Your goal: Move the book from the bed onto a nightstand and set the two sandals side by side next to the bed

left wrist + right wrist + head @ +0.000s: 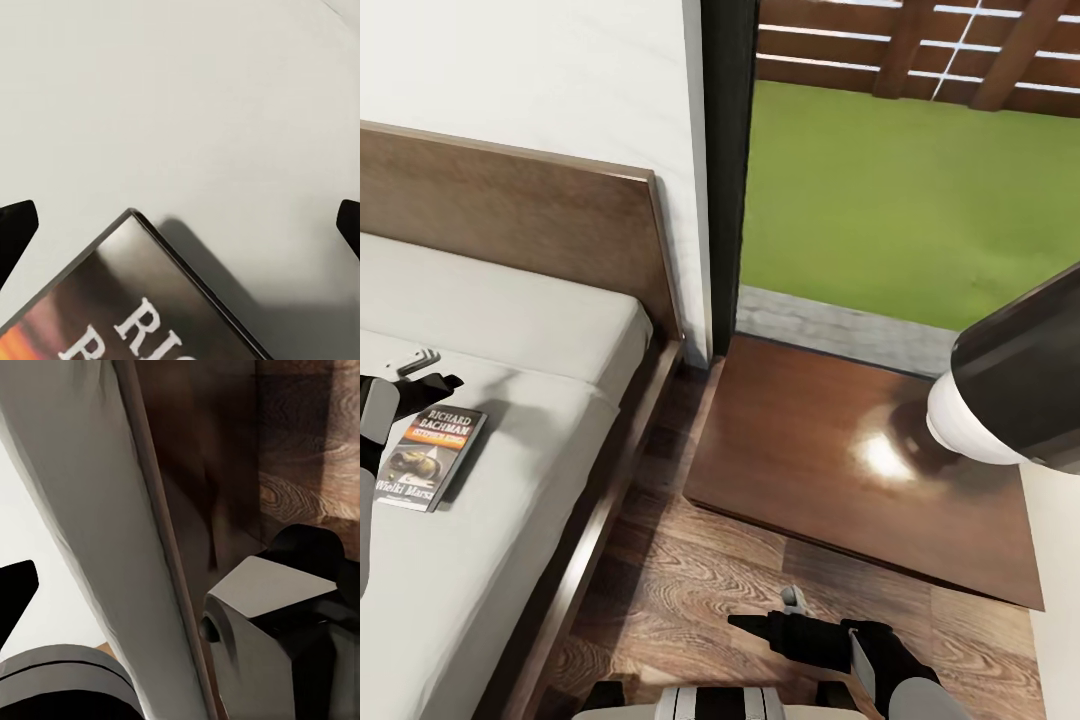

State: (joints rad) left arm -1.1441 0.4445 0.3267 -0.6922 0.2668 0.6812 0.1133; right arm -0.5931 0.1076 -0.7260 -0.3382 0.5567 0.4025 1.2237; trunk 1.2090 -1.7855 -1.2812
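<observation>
Book (430, 456) lies flat on the pale mattress of the bed (510, 470), near the mattress's window-side edge, cover up (white lettering, orange band, small picture). Your left gripper (422, 372) hangs just above the book's top end, not touching it. In the left wrist view its two dark fingertips (16, 229) stand wide apart at either edge, jaws spread and holding nothing, with the book's corner (142, 300) lying between them on the grey-white sheet.

Move right: the dark brown headboard (510, 215) backs onto the white wall, and the bed's wooden side rail (595, 530) runs down to the wood-plank floor (690, 590). Your right gripper (755, 625) sits low over that floor, beside the bed; fingers point toward the rail, but you cannot tell how far open they are (one dark fingertip (15, 589) shows in the right wrist view, along with the mattress edge and rail).

Further right the glossy nightstand (810, 450) stands under the black-framed window (725, 170), apart from the bed. A lamp (1000, 395) with white round base and black shade rests on its far right side. Lawn and slatted fence show outside.
</observation>
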